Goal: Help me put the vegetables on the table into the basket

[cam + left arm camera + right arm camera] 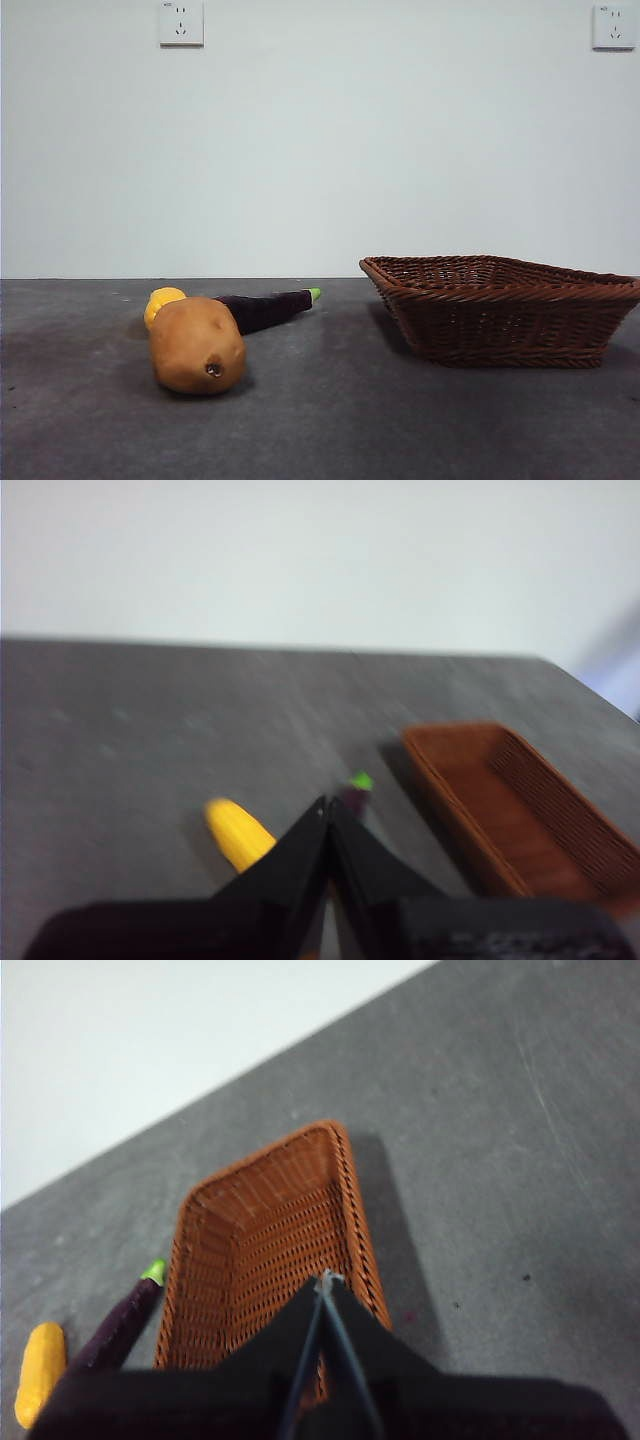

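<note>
A large tan-brown potato lies on the dark grey table at the left. Behind it lie a slim dark-purple eggplant with a green tip and a small yellow-orange knobbly piece. The brown wicker basket stands at the right and is empty. My left gripper is shut, high above the vegetables; the yellow piece and the eggplant's green tip show beside its jaws. My right gripper is shut, high above the basket. Neither arm shows in the front view.
A white wall rises behind the table's far edge, with two sockets high on it. The right wrist view also shows the eggplant and the yellow piece beside the basket.
</note>
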